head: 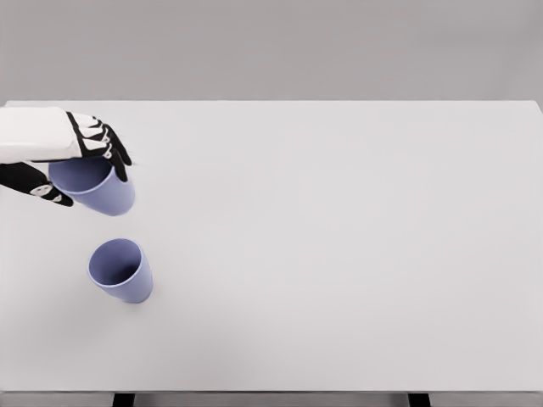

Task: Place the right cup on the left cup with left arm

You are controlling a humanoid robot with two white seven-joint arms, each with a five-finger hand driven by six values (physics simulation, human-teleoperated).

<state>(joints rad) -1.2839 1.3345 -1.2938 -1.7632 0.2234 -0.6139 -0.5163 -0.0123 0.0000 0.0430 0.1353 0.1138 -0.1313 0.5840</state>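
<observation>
Empty cup [95, 186] in left hand [81, 148]

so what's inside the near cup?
Nothing that shows: the near cup stands open on the table, and only its blue inner wall is visible. Its bottom is shaded and partly hidden by the rim.

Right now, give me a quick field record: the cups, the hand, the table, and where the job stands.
held cup: blue-purple plastic cup, upright, mouth open, at the far left of the table
hand: left hand, black fingers curled over the cup's far rim, thumb on the near side
second cup: matching blue-purple plastic cup, free-standing, nearer the camera than the held one
gap: the two cups are apart, not stacked
surface: white table
right arm: not in view
status: cup grasped, stacking not yet done
</observation>
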